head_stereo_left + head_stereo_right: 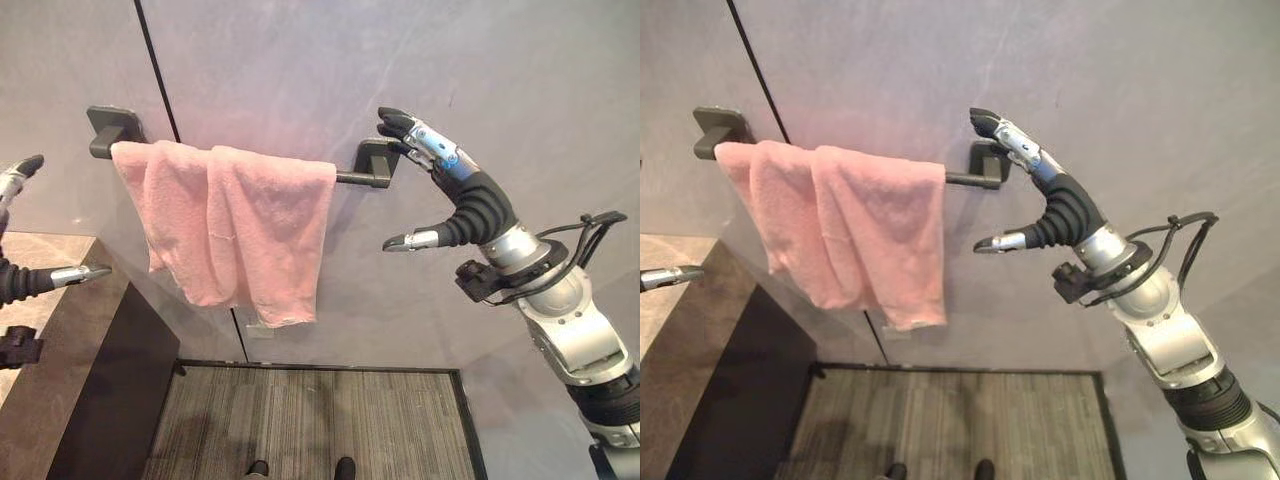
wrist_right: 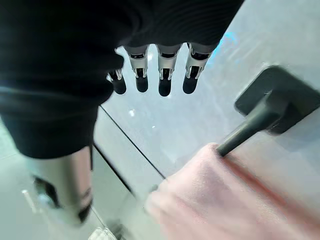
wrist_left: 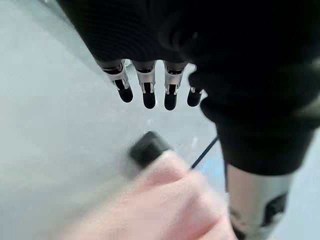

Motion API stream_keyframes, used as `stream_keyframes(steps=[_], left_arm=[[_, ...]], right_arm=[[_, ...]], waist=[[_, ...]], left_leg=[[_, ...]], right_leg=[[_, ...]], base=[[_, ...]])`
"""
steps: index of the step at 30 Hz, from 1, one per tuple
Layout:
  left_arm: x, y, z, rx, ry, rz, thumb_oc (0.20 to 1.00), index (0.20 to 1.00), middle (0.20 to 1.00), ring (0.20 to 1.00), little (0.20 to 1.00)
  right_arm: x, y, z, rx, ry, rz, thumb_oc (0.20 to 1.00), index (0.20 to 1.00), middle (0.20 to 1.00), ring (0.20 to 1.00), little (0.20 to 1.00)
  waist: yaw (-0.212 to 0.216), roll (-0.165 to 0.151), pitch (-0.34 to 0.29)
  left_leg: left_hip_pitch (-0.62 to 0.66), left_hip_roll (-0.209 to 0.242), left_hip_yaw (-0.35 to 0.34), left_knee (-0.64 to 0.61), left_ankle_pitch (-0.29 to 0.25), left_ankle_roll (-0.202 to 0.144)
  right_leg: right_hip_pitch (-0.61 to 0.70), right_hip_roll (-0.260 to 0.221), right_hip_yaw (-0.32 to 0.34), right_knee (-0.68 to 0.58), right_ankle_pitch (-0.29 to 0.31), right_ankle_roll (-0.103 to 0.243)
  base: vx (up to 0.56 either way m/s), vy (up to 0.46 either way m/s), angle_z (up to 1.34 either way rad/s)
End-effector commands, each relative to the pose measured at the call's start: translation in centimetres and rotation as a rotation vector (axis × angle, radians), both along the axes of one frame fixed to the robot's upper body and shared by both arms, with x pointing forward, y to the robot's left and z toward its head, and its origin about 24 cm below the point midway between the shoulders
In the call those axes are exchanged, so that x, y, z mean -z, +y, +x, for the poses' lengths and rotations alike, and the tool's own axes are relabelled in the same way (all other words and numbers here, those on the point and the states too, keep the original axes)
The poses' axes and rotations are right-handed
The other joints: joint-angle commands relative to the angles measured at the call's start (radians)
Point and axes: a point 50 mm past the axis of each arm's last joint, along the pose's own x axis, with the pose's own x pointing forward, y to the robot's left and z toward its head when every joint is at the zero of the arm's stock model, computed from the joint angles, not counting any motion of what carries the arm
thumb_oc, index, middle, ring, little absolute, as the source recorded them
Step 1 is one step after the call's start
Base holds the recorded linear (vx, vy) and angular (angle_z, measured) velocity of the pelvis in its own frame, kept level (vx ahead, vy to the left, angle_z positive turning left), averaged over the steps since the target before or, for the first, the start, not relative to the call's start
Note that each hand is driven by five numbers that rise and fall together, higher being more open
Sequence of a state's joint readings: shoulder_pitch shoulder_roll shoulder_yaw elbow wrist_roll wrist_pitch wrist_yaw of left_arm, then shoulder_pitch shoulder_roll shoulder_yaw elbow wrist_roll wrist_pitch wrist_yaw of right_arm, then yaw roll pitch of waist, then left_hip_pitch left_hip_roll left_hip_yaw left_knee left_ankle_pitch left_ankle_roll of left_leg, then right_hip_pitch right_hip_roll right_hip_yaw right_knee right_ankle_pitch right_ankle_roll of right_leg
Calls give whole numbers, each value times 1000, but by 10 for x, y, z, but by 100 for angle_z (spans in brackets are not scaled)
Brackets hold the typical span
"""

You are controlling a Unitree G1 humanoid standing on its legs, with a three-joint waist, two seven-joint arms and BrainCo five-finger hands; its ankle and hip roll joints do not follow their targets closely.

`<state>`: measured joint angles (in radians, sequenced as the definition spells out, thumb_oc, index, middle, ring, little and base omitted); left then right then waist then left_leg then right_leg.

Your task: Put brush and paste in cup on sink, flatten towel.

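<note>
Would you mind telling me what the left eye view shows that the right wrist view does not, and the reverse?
The left eye view alone takes in the whole bunched towel, the rail's left bracket, the counter and the open left hand. The right wrist view alone shows the open right hand from behind its fingers. Both show the rail's right bracket and the towel's right end.

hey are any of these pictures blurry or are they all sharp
Head views: sharp, evenly lit; pink towel and bar crisp. Left wrist view: towel and bar mount smeared soft; left hand fingers fairly clear. Right wrist view: towel blurred; right hand clearer.
</note>
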<state>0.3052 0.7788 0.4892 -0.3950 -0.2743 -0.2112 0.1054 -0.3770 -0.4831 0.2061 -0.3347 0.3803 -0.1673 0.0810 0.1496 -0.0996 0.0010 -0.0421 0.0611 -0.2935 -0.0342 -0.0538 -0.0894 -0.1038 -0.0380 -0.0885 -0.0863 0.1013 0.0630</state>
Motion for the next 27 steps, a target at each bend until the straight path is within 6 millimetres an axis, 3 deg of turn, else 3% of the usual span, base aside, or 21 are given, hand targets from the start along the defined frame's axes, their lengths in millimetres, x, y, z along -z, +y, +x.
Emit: stream_keyframes(steps=[1,6,8,11,12,19,27], left_arm=[[-25,-2,-3,38,-110,34,1000,1000,1000,1000,1000],[0,-38,12,255,-226,-384,1000,1000,1000,1000,1000],[4,-52,17,311,-242,-446,1000,1000,1000,1000,1000],[-3,-53,22,325,-263,-422,1000,1000,1000,1000,1000],[6,-61,30,436,-261,-644,1000,1000,1000,1000,1000],[-15,-96,47,621,-327,-672,1000,1000,1000,1000,1000],[-23,-102,59,638,-332,-626,1000,1000,1000,1000,1000]], right_arm=[[-33,8,-3,-75,-114,113,1000,1000,1000,1000,1000],[-35,43,-4,-266,-37,347,1000,1000,1000,1000,1000],[-36,58,-6,-353,-4,429,1000,1000,1000,1000,1000],[-38,65,-6,-392,20,438,1000,1000,1000,1000,1000],[-29,83,-3,-540,154,584,1000,1000,1000,1000,1000],[-19,114,-3,-674,301,678,1000,1000,1000,1000,1000],[-12,118,12,-578,319,631,1000,1000,1000,1000,1000]], waist=[[14,-17,-18],[20,-25,-14],[23,-27,-11],[25,-24,-12],[24,-24,-9],[29,-30,-2],[37,-36,3]], left_leg=[[-18,-29,-2,-53,23,77],[-17,-40,-3,-51,20,89],[-14,-44,4,-49,16,93],[-13,-44,9,-48,16,93],[-16,-44,8,-47,17,94],[-21,-43,6,-44,18,91],[-37,-42,5,-43,20,90]], right_leg=[[52,-111,-46,-1,-60,77],[51,-119,-36,-1,-61,67],[53,-122,-30,-1,-60,64],[50,-122,-25,-1,-58,64],[47,-122,-23,-1,-57,62],[46,-121,-28,-1,-56,59],[33,-119,-31,-1,-56,64]], base=[[0,0,0],[-5,4,1],[0,15,-4],[0,5,-1],[0,0,0],[3,1,0],[10,2,0]])
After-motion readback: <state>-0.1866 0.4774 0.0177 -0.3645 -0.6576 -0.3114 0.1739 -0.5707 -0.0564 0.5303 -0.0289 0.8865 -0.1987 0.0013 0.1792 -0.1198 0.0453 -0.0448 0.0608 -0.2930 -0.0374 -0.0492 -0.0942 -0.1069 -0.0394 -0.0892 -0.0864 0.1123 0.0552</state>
